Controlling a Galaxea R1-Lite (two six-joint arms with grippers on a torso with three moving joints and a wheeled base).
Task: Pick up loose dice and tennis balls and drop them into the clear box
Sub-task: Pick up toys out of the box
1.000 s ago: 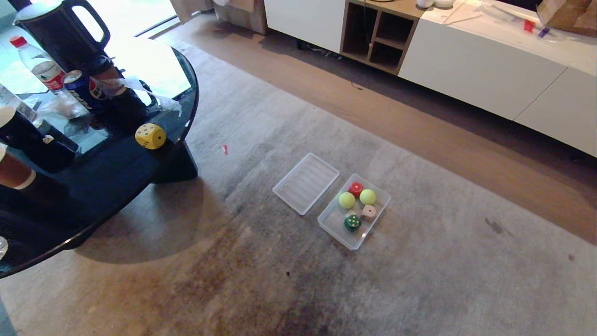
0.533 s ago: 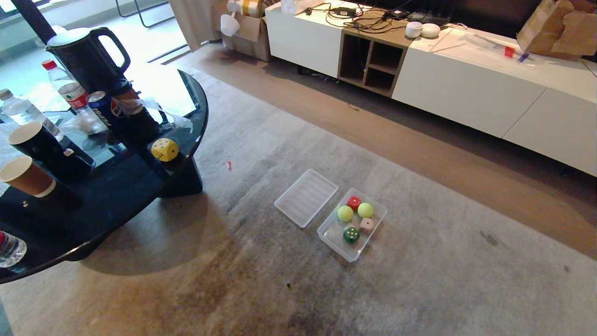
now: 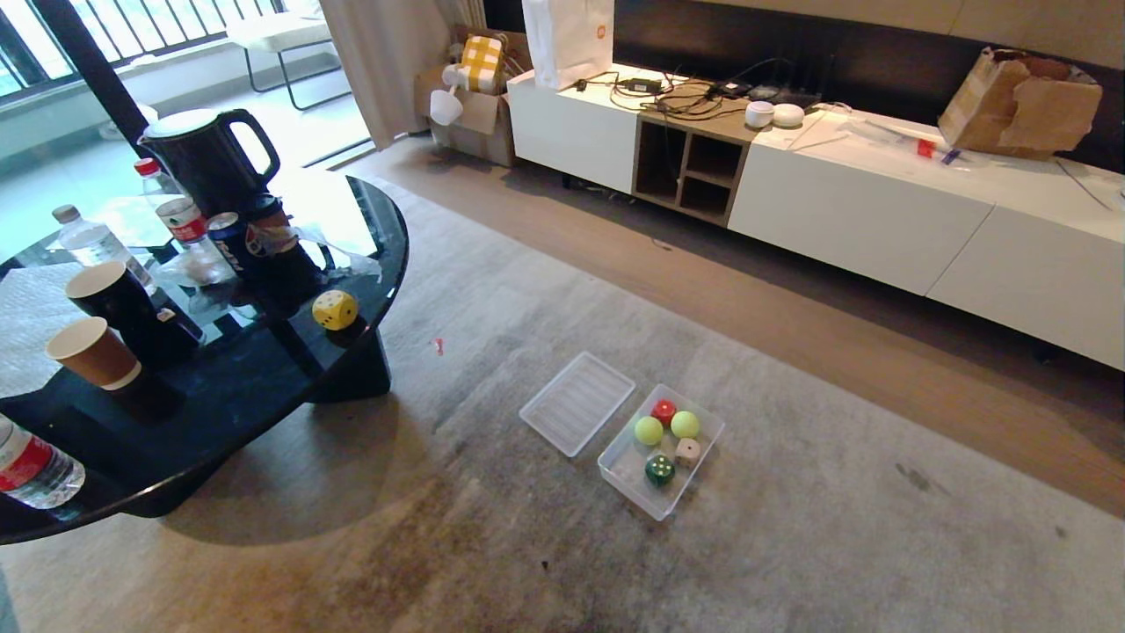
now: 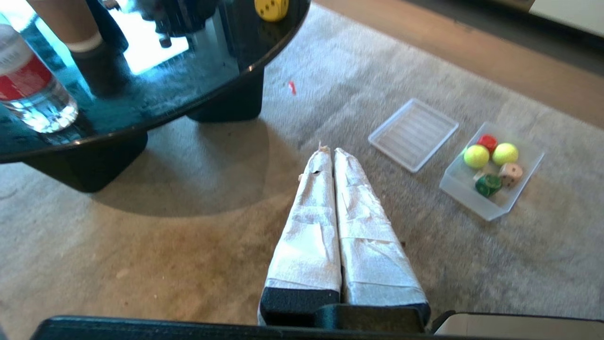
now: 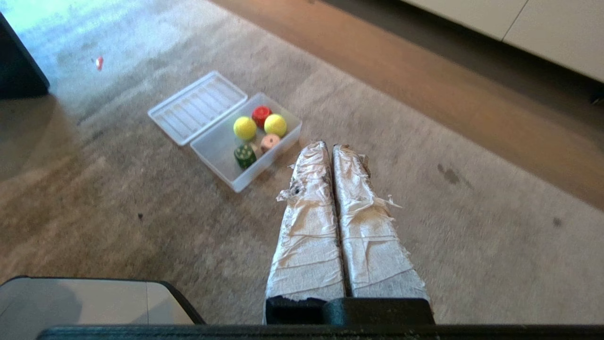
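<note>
The clear box (image 3: 629,489) lies on the grey carpet. Inside it are two tennis balls (image 3: 649,430) (image 3: 685,425), a red die (image 3: 664,411), a beige die (image 3: 687,451) and a dark green die (image 3: 659,469). A yellow die (image 3: 335,309) sits near the edge of the black glass table (image 3: 264,387) at the left. Neither arm shows in the head view. My left gripper (image 4: 330,152) hangs shut and empty above the carpet, short of the table. My right gripper (image 5: 330,147) is shut and empty, just beside the clear box (image 5: 222,163).
A flat ribbed clear lid (image 3: 577,403) lies beside the box. The table carries a kettle (image 3: 206,158), bottles, cans and paper cups (image 3: 92,353). A low white cabinet (image 3: 861,220) runs along the far wall, past a strip of wooden floor.
The head view has tilted upward: box, lid and table slid down the picture and more of the cabinet and window came into view. Nothing on the floor or table moved.
</note>
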